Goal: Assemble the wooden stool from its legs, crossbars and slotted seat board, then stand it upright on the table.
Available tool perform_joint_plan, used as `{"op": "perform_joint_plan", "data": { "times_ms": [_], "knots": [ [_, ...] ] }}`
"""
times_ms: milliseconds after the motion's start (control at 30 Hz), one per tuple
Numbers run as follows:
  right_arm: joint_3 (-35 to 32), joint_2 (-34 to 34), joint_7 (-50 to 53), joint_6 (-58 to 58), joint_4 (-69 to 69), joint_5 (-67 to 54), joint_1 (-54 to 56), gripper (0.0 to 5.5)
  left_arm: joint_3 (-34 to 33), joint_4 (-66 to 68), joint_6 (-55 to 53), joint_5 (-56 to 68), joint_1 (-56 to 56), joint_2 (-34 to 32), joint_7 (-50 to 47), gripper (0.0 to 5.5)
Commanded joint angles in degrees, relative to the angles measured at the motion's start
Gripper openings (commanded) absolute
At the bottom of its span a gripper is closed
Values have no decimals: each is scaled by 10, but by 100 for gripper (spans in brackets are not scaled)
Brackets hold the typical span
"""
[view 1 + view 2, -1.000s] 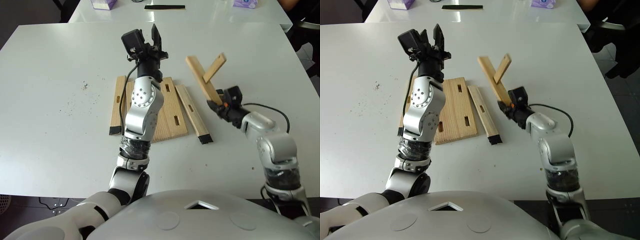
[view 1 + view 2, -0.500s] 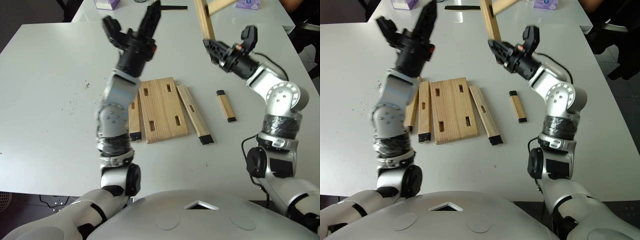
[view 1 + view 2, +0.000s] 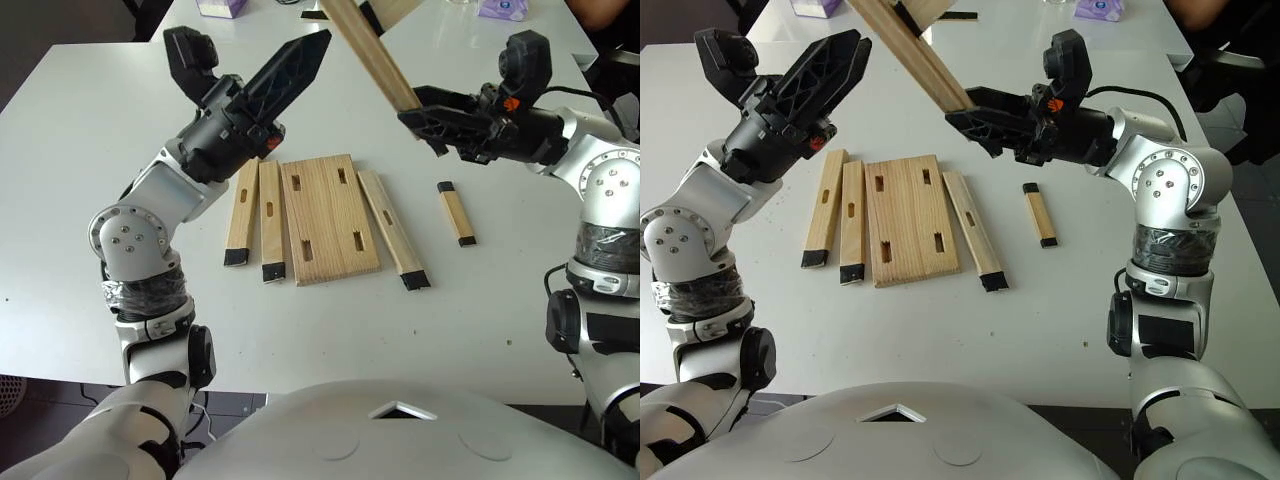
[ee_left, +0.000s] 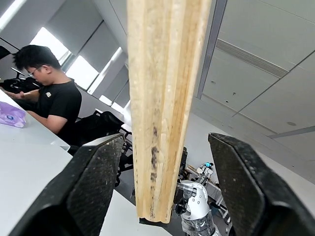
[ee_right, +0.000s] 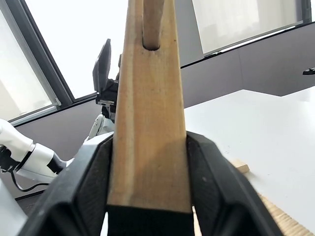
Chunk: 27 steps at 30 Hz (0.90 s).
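Observation:
My right gripper (image 3: 420, 115) is shut on the lower end of a wooden leg (image 3: 365, 50), held high over the table and slanting up and away. A crossbar (image 5: 155, 19) sits in the leg's slot. My left gripper (image 3: 305, 55) is raised beside it and is open, its fingertips just short of the leg (image 4: 165, 98). On the table lies the slotted seat board (image 3: 330, 215), with two legs (image 3: 240, 210) (image 3: 270, 220) to its left, one leg (image 3: 390, 230) to its right, and a short crossbar (image 3: 455, 212) farther right.
The white table (image 3: 90, 200) has dark specks on its left part. Behind it stands a second table with purple boxes (image 3: 222, 7) (image 3: 497, 8) and a black strip (image 3: 960, 15).
Both arms have come up from the table. The right gripper lifted the leg with its crossbar high. The left gripper swung over until its fingers point at the leg, just short of it.

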<state>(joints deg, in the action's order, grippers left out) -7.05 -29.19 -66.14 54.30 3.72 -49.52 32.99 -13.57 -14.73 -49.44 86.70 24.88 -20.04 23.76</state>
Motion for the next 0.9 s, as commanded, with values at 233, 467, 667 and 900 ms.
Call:
{"op": "perform_joint_plan", "data": {
  "times_ms": [233, 467, 667, 900],
  "knots": [
    [23, -28, -33, -14, 70, -8, -73, 208, 19, 9, -54, -8, 31, -55, 59, 318],
    [30, -29, -28, -8, 77, -16, -76, 208, 23, 11, -55, -21, 30, -65, 81, 295],
    [40, -35, -29, -10, 78, -12, -80, 208, 14, 6, -46, -23, 18, -64, 95, 218],
    [41, -49, -30, -16, 62, -1, -81, 208, -3, 5, -25, -45, 7, -67, 111, 218]
  ]
}}
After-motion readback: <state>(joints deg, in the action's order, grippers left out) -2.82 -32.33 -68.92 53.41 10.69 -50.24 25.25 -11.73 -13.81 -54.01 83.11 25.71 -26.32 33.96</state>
